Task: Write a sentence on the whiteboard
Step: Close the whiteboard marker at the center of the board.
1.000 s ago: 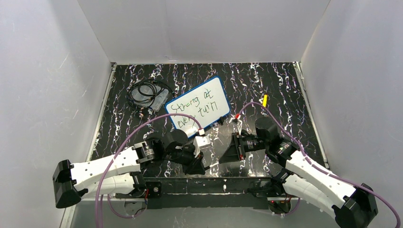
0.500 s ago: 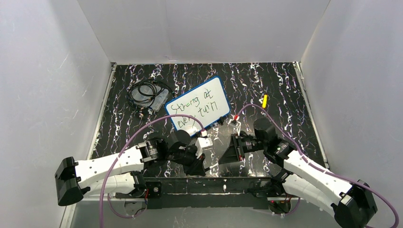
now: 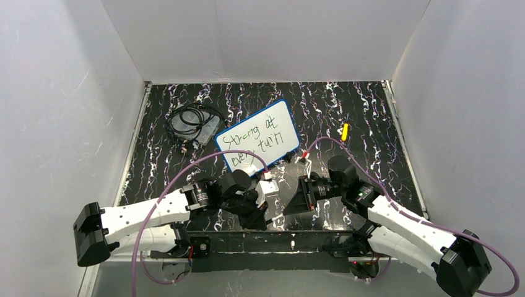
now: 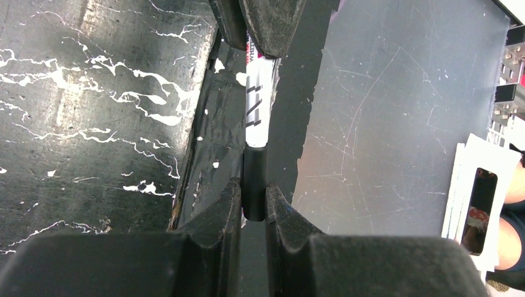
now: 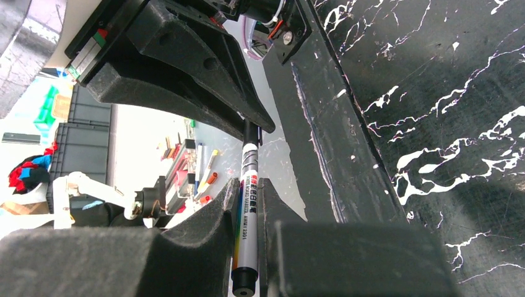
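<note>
The whiteboard (image 3: pixel 258 139) lies tilted at mid-table, with the sentence (image 3: pixel 254 141) in dark script in two lines on it. Both grippers meet near the table's front edge, below the board. My right gripper (image 3: pixel 298 201) (image 5: pixel 247 185) is shut on the silver barrel of a marker (image 5: pixel 246 213). My left gripper (image 3: pixel 262 213) (image 4: pixel 252 185) is shut on the marker's black cap (image 4: pixel 254 192). In the left wrist view the white barrel (image 4: pixel 255 111) runs from the cap up into the right fingers (image 4: pixel 266 25). The marker is held level between them, over the front rail.
A coil of black cable (image 3: pixel 192 122) lies left of the board. A small yellow piece (image 3: pixel 345 130) lies right of it. White walls enclose the table on three sides. The black front rail (image 3: pixel 278 238) runs under the grippers.
Both grippers have come down a little, with the marker still between them. The whiteboard has not moved.
</note>
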Controlling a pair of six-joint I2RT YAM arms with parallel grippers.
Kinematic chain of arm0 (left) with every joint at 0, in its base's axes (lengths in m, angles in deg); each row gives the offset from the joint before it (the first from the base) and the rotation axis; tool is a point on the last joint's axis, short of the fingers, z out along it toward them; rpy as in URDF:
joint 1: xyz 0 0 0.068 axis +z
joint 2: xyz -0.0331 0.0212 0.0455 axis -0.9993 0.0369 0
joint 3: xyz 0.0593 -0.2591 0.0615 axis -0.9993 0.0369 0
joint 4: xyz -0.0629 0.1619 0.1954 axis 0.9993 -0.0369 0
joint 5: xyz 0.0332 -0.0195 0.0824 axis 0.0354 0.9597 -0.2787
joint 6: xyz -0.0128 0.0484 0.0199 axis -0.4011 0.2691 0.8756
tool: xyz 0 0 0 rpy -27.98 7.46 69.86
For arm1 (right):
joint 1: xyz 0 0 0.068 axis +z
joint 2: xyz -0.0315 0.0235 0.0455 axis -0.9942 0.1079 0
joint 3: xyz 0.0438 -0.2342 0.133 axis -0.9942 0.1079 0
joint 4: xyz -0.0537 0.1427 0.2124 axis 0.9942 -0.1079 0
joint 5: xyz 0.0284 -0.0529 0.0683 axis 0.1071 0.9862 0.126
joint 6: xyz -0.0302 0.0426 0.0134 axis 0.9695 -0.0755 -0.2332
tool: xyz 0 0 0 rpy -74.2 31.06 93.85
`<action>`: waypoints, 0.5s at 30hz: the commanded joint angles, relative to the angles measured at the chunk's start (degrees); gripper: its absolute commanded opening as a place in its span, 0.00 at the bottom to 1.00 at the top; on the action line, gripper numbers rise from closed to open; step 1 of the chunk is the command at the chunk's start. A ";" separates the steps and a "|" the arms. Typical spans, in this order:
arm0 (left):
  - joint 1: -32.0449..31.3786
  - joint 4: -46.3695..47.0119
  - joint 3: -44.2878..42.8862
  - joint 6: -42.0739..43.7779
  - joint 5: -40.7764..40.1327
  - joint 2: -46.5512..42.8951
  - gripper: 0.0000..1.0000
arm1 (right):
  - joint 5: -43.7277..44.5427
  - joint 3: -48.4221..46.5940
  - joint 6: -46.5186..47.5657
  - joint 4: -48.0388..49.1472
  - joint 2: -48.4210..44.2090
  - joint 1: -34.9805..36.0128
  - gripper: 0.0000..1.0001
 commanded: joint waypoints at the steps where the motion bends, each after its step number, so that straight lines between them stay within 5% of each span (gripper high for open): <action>1: 0.30 15.95 -6.72 1.26 -2.67 0.11 0.00 | -0.88 0.84 -0.77 3.89 1.18 3.30 0.01; 15: 0.70 19.73 -7.26 1.03 -3.79 0.14 0.00 | 1.59 1.73 -2.16 7.75 3.89 7.89 0.01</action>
